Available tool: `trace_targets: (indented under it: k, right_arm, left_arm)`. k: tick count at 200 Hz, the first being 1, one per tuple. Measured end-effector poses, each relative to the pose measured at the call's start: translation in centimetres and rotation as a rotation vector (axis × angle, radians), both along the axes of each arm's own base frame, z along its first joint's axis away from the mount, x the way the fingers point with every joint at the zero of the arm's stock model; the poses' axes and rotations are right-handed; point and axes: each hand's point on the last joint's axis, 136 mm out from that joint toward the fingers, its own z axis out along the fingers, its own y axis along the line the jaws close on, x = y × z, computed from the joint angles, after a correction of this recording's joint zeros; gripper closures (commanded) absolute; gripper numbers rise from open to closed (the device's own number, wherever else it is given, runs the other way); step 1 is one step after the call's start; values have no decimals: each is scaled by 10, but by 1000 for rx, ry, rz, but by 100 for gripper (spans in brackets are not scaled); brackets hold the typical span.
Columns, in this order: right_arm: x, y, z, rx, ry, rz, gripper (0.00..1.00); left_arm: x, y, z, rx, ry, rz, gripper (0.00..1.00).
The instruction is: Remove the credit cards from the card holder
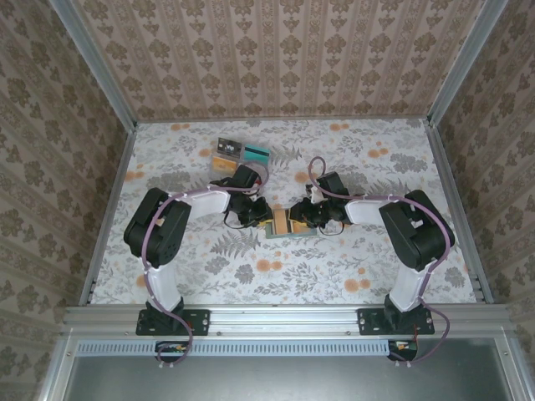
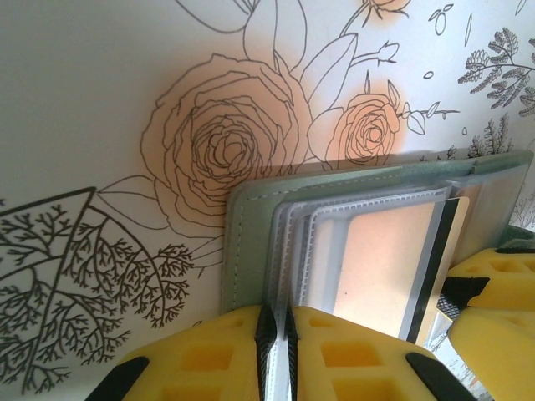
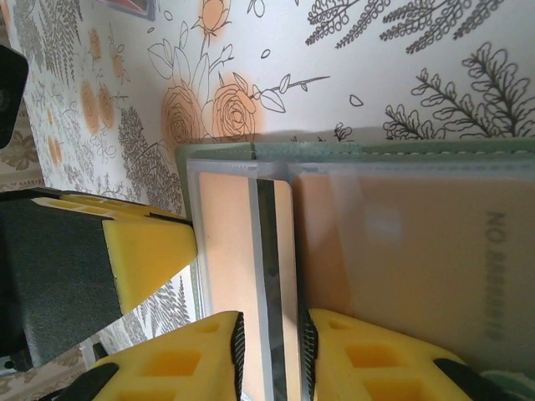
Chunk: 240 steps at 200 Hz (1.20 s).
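Note:
The card holder (image 1: 285, 225) lies open on the flowered table between both arms. In the left wrist view its grey-green cover (image 2: 249, 242) frames a stack of clear sleeves, and my left gripper (image 2: 282, 338) is shut on the edge of those sleeves. A tan-orange credit card (image 2: 380, 267) with a black stripe sticks partly out of a sleeve. My right gripper (image 3: 269, 355) is open, its pads on either side of that card's (image 3: 226, 242) striped end. Another tan card (image 3: 401, 259) sits inside a clear sleeve to the right. From above, the left gripper (image 1: 261, 219) and right gripper (image 1: 313, 217) meet over the holder.
A clear compartment tray (image 1: 242, 153) with colourful cards stands at the back of the table, behind the left arm. Wallpapered walls enclose the table on three sides. The left gripper's yellow finger (image 3: 146, 251) is close beside the right gripper.

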Motion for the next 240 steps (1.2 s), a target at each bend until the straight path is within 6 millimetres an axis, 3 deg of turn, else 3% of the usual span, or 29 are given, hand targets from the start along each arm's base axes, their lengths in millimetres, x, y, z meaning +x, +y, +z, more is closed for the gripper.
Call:
trace_targets:
  k: [32,72,128,197,240]
  right_arm:
    - [0,1,-2,0,15,9,72]
    - [1,6,-4,-1,23,29,79]
    - [1,4,-6,-6,23,28,98]
    - [2,-30,16,-29,-64,-46,100]
    - [0,-43,26,-19,-105,-72,100]
  left_arm:
    - [0,0,0,-1,1,-1,84]
    - [-1,0,0,-1,3,-2,84]
    - [-1,0,0,0,-1,-7,84]
    - [1,3,0,-5,-2,-13,83]
    - [1,5,3,-17,1,-37,72]
